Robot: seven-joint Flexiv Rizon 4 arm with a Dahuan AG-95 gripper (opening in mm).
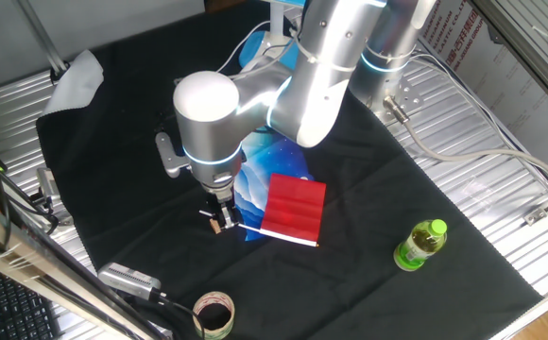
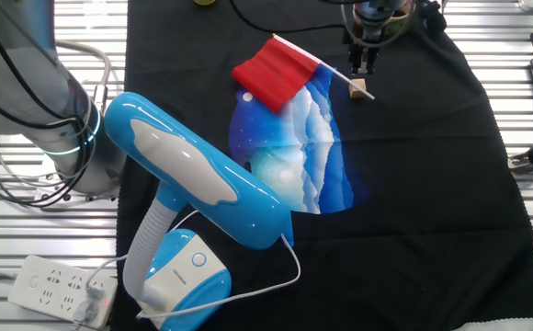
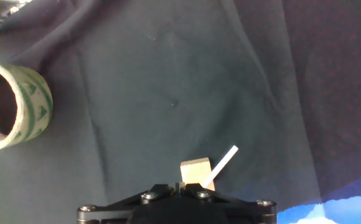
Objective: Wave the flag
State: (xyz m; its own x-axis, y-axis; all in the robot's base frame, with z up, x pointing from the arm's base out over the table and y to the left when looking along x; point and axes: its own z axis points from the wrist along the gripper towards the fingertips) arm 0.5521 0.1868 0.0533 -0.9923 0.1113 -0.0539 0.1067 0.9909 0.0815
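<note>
The flag (image 1: 296,209) is a red cloth on a thin white stick (image 1: 255,229). It lies flat, partly over a blue-and-white patterned cloth (image 1: 255,179). It also shows in the other fixed view (image 2: 274,74). The stick's bare end rests against a small wooden block (image 3: 194,170). My gripper (image 1: 220,223) points straight down at that end, a little above the table. In the hand view the jaws stand almost together, and the stick (image 3: 223,160) runs out from under them. The gripper (image 2: 364,68) looks shut on nothing.
A roll of tape (image 1: 214,314) lies near the front edge and shows in the hand view (image 3: 9,106). A green bottle (image 1: 419,244) stands to the right. A blue lamp-like device (image 2: 193,188) stands on the far side. A black cloth (image 1: 123,151) covers the table.
</note>
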